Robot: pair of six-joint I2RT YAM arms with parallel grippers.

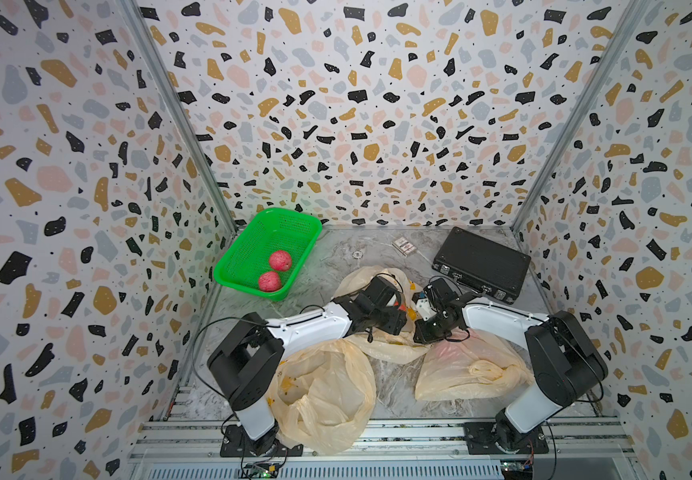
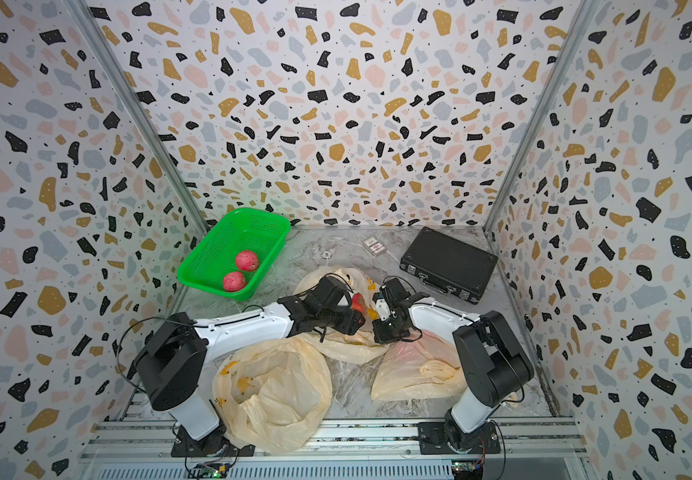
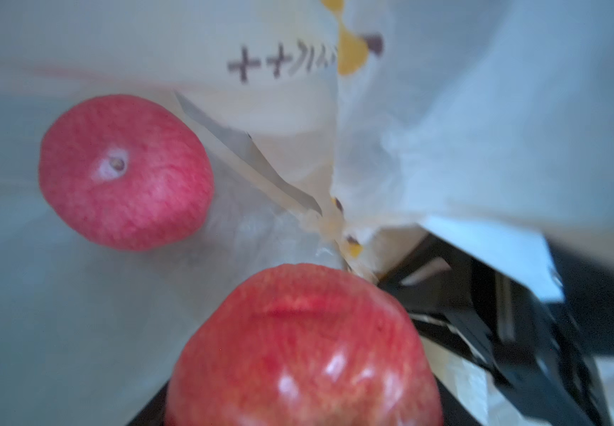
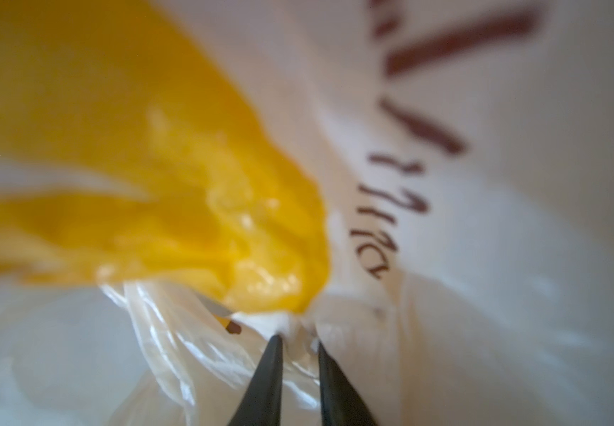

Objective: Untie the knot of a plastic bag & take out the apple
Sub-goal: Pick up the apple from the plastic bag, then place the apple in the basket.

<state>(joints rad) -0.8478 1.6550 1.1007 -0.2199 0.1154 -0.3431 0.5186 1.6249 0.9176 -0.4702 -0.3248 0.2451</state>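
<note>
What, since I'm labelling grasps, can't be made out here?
Left tool: left wrist view, the near apple covers its fingers; grip unclear.
Plastic bag lettering: right wrist view, blurred, unreadable.
Small box: both top views, label too small.
Knotted bag: both top views, cloudy film veils contents.

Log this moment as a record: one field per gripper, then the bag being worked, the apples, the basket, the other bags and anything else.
left gripper: closed around an apple inside the middle bag
right gripper: pinching the middle bag's plastic
second apple: loose in the same bag
green basket: far left, two apples inside
front left bag: open, slack
front right bag: knotted, something pink inside
black case: far right, shut
</note>
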